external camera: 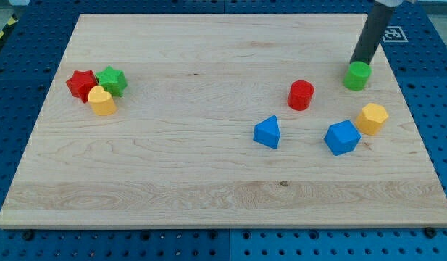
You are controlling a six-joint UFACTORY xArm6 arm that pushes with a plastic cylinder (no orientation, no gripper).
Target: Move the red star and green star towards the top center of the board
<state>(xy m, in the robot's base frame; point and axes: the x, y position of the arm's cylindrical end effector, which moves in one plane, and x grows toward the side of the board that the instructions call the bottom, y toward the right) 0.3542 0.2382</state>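
Observation:
The red star [81,84] and the green star [112,80] lie side by side at the view's left, touching each other. A yellow heart-shaped block [102,101] rests against both from below. My tip [358,62] is far off at the view's upper right, at the top edge of a green cylinder [357,75]. The dark rod rises from it toward the view's top right.
A red cylinder [301,95] stands right of centre. A blue triangular block [267,133] and a blue block [342,138] lie below it. A yellow block [372,118] sits at the right. The wooden board [209,196] lies on a blue pegboard.

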